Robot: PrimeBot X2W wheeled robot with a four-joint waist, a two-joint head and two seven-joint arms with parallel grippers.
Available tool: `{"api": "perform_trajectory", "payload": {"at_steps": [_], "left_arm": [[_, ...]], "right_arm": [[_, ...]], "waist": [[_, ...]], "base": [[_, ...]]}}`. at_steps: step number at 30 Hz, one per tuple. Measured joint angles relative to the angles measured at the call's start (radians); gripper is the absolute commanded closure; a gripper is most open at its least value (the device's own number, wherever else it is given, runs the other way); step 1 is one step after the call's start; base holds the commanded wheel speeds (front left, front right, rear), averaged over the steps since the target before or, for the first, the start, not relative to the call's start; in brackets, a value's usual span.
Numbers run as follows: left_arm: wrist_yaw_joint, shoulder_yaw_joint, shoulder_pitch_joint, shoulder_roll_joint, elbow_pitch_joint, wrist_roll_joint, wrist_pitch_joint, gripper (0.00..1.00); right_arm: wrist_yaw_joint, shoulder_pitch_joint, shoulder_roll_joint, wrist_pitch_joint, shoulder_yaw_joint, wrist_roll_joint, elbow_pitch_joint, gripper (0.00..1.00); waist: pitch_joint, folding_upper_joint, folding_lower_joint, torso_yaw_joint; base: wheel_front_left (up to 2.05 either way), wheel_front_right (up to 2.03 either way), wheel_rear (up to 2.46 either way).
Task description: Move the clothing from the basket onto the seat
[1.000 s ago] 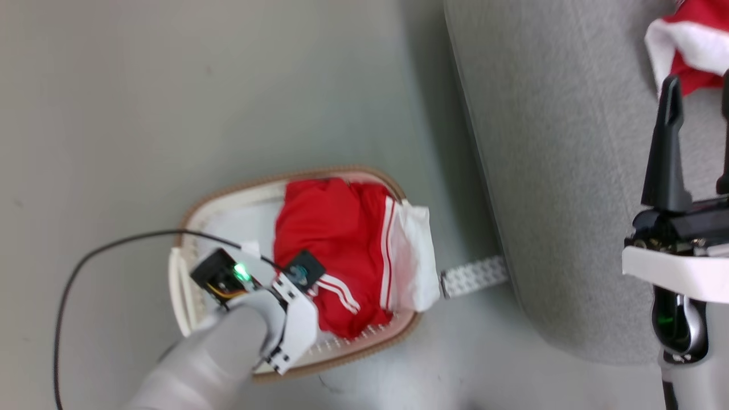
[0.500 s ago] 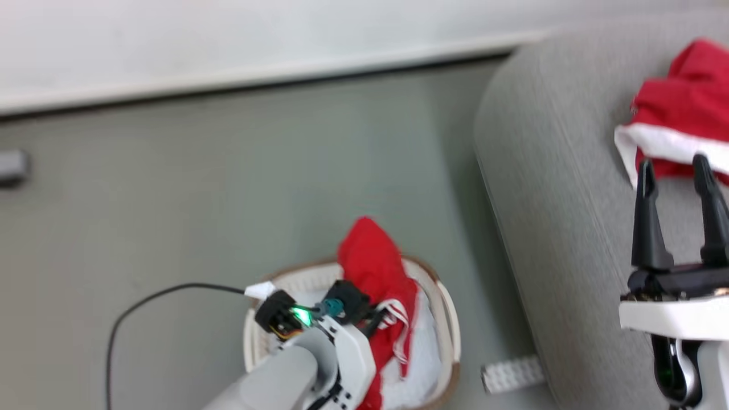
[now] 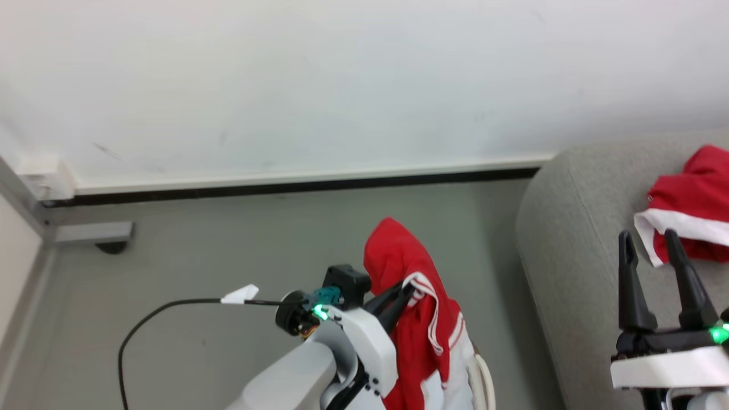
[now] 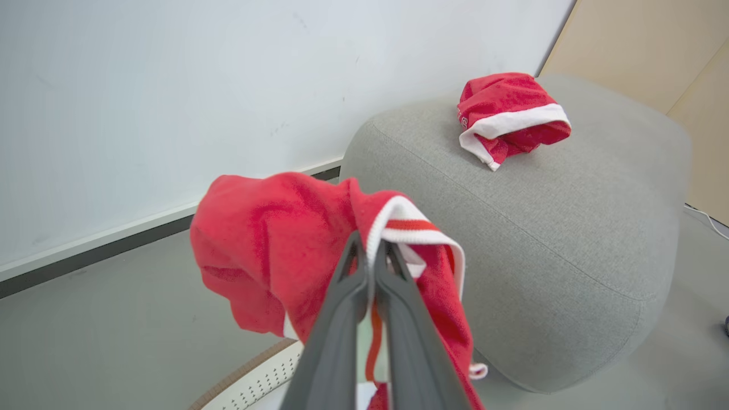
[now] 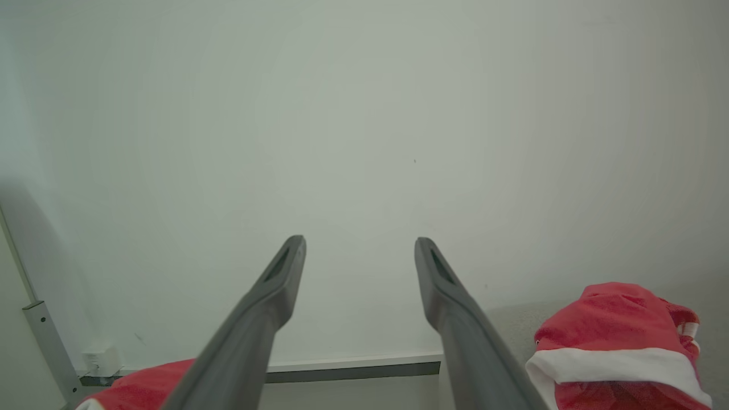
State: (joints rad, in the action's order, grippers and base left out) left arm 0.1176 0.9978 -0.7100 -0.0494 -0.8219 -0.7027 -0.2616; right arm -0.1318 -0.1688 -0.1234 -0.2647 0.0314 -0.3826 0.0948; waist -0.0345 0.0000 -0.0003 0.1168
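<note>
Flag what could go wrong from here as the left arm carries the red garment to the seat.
1. The left end effector pinches the red garment only at its white-trimmed edge; the hanging bulk might pull it free over the floor.
2. Its lower end hangs beside the basket rim and may snag there.
3. The open right end effector hovers over the seat, possibly in the left arm's path.

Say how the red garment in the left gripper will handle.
Probably floppy: the garment droops in folds from the shut left gripper. Likely light, since a pinch at the trim holds it. It may swing and snag the basket.
</note>
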Motion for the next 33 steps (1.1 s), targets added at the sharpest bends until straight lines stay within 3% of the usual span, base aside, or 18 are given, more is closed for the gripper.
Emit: {"api": "perform_trajectory", "payload": {"at_steps": [10, 22, 33], "left_arm": [[-0.014, -0.076, -0.057, -0.040, 0.166, -0.046, 0.021, 1.00], [-0.083, -0.125, -0.128, -0.097, 0.411, -0.065, 0.100, 1.00], [-0.119, -0.124, -0.084, -0.125, 0.481, -0.080, 0.121, 1.00]], "right_arm": [[0.000, 0.049, 0.006, 0.000, 0.064, -0.015, 0.035, 0.00], [0.000, 0.049, 0.010, 0.000, 0.157, -0.025, 0.066, 0.00], [0.000, 0.048, -0.012, 0.000, 0.239, -0.041, 0.050, 0.00]], "waist": [[0.064, 0.0000, 0.0001, -0.058], [0.085, 0.0000, 0.0003, -0.084], [0.090, 0.0000, 0.0004, -0.096]], "base": [[0.00, 0.00, 0.00], [0.00, 0.00, 0.00], [0.00, 0.00, 0.00]]}}
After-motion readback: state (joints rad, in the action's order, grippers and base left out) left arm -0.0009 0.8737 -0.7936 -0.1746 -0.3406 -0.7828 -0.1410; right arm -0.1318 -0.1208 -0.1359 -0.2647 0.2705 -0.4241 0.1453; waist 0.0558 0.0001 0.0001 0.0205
